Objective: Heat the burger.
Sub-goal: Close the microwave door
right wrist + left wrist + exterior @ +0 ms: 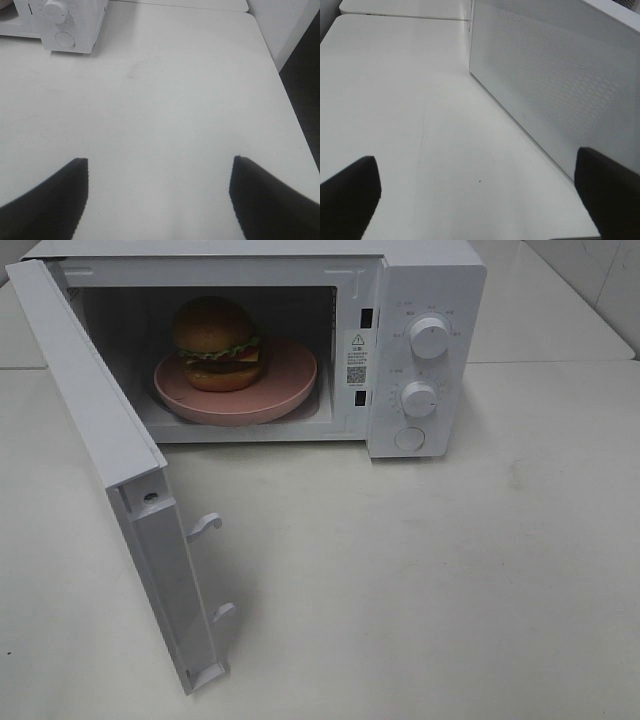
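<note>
Left gripper (pixel 477 195), mine, hangs over the table (pixel 420 100) with its fingers spread wide and nothing between them. My right gripper (pixel 160 197) is likewise spread and empty.

High view only: neither gripper appears. The burger (pixel 218 343) sits on a pink plate (pixel 285 390) inside the microwave (pixel 430 280), whose door (pixel 100 440) stands open toward the front left.

Left wrist view only: I see the door's perforated outer face near one of my left fingers, with open table stretching away from it.

Right wrist view only: I see the microwave's control corner with a knob (pixel 54 9), well apart from my right fingers, and open table between. The table edge runs along one side, with dark floor (pixel 305 100) beyond it.
</note>
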